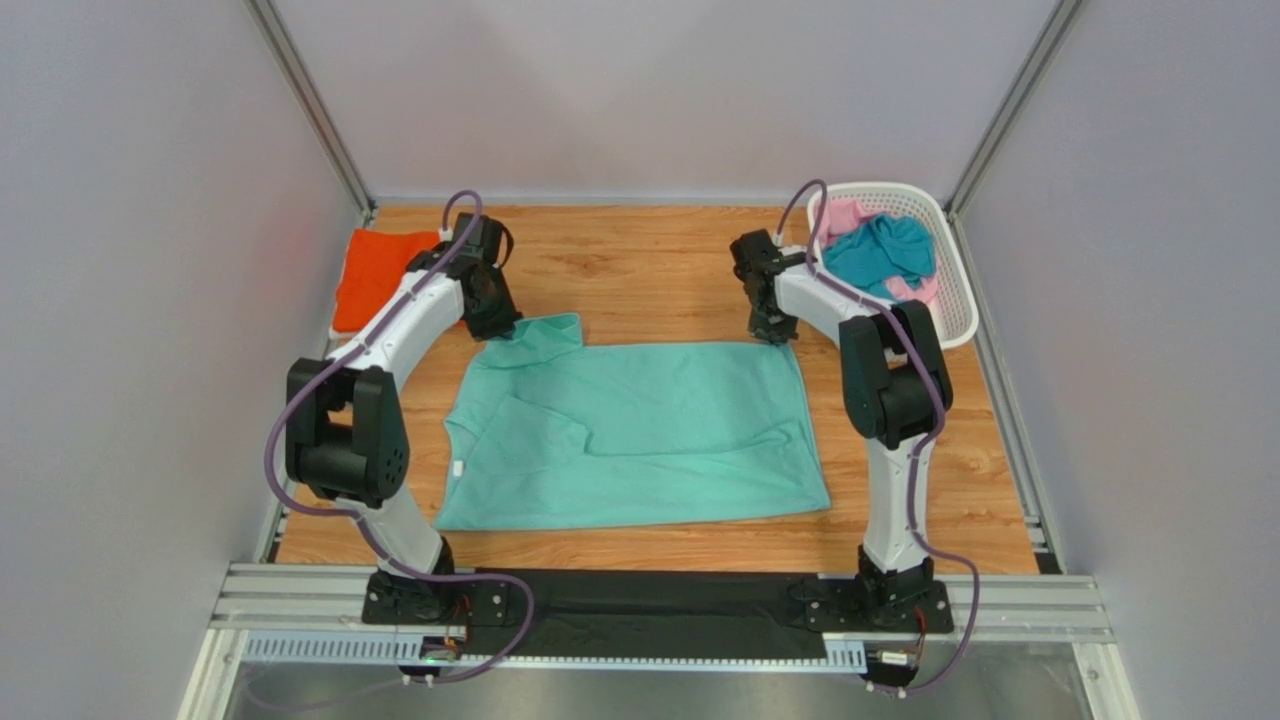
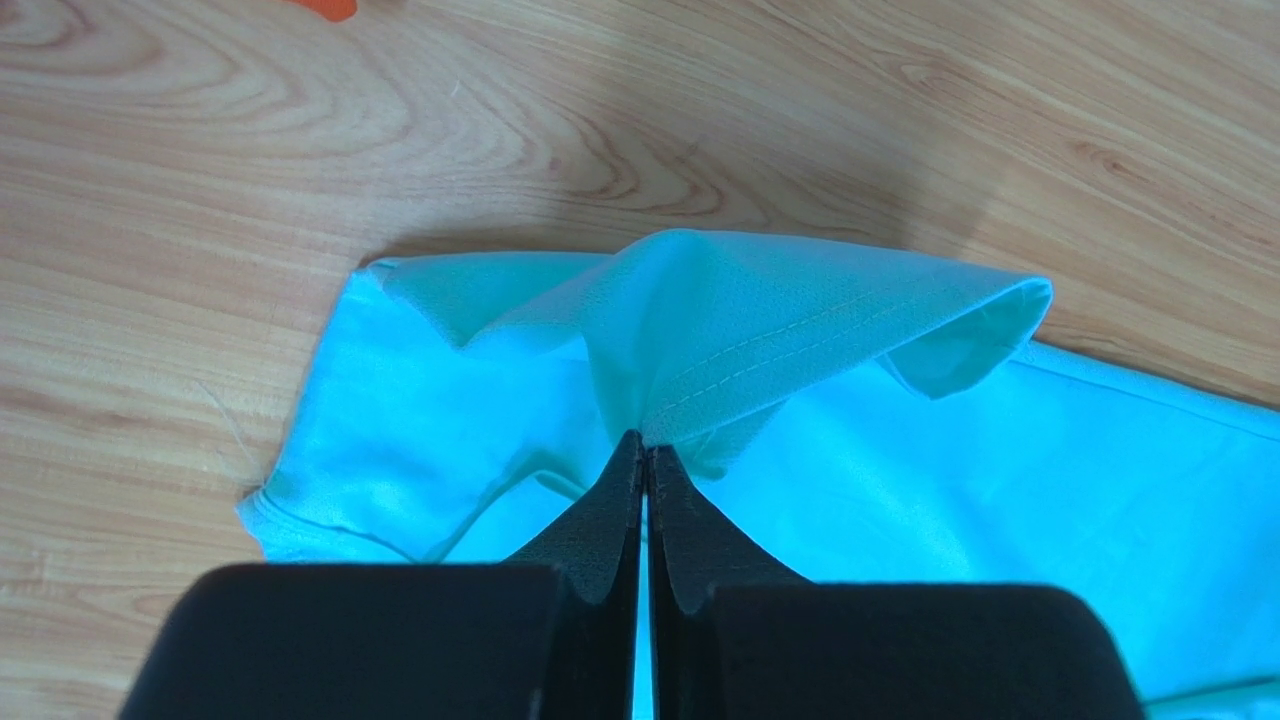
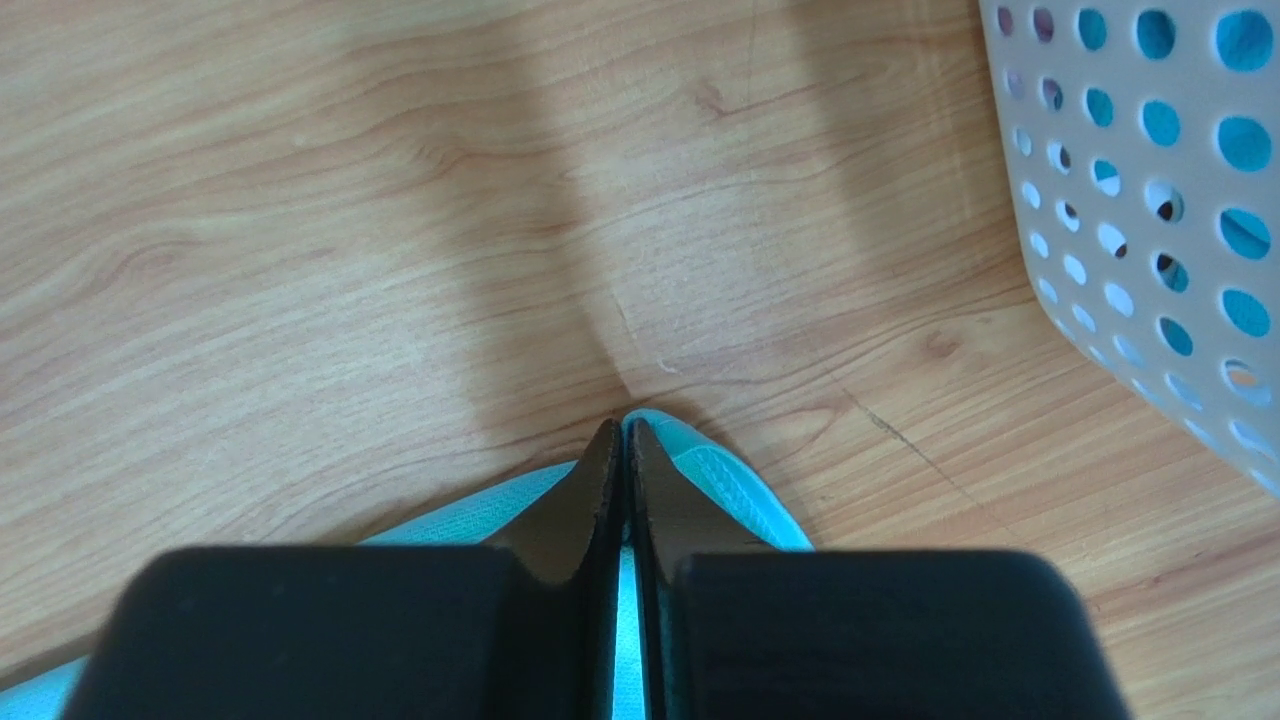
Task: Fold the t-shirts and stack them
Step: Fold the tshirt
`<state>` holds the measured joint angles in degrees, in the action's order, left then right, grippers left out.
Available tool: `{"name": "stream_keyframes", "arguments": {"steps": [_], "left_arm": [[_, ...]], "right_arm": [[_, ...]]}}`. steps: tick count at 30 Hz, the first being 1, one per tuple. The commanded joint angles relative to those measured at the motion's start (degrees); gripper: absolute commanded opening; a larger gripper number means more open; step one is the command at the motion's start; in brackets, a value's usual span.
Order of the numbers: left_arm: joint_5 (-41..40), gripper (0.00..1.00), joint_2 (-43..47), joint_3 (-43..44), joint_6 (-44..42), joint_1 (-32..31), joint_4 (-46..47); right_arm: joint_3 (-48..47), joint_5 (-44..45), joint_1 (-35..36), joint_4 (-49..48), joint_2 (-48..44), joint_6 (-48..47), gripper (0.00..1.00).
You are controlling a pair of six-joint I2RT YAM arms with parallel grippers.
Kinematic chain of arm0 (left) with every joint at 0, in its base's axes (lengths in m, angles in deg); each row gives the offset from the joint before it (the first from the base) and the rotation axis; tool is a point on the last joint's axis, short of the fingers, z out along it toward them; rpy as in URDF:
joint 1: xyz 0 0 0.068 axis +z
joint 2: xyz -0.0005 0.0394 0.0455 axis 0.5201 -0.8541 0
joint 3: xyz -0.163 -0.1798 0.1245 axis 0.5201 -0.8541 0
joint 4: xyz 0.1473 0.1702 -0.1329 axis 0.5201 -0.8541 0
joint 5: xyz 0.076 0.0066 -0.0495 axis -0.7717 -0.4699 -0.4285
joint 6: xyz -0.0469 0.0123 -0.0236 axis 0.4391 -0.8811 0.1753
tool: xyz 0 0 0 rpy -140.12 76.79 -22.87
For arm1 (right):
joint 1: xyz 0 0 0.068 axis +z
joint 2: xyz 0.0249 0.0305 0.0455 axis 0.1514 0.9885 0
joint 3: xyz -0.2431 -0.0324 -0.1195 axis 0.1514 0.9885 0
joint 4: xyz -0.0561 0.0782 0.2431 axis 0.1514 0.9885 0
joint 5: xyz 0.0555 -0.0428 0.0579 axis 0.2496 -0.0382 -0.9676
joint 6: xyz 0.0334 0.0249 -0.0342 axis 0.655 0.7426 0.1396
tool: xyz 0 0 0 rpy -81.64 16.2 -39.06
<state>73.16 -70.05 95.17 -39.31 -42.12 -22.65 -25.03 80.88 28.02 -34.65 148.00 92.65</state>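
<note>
A mint-green t-shirt (image 1: 646,435) lies spread on the wooden table. My left gripper (image 1: 496,323) is shut on its far left sleeve, which bunches up ahead of the jaws in the left wrist view (image 2: 751,338). My right gripper (image 1: 774,333) is shut on the shirt's far right corner; a small tip of cloth (image 3: 721,480) shows past the jaws in the right wrist view. An orange t-shirt (image 1: 376,275) lies folded at the far left. A teal t-shirt (image 1: 879,252) and a pink one (image 1: 842,219) sit in the basket.
A white slotted plastic basket (image 1: 962,308) stands at the far right corner, close to the right gripper; its wall shows in the right wrist view (image 3: 1157,210). Grey walls enclose the table on three sides. Bare wood lies beyond the shirt.
</note>
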Motion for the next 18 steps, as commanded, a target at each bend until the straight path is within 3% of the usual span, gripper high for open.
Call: {"name": "stream_keyframes", "arguments": {"steps": [1, 18], "left_arm": [[-0.4, 0.00, 4.2, -0.5, 1.3, -0.2, 1.0], [0.5, 0.00, 20.6, -13.9, 4.8, -0.2, 1.5]], "right_arm": [[2.0, -0.8, 0.0, -0.8, -3.4, 0.7, 0.02], [14.9, -4.5, 3.5, -6.0, -18.9, -3.9, 0.00]]}}
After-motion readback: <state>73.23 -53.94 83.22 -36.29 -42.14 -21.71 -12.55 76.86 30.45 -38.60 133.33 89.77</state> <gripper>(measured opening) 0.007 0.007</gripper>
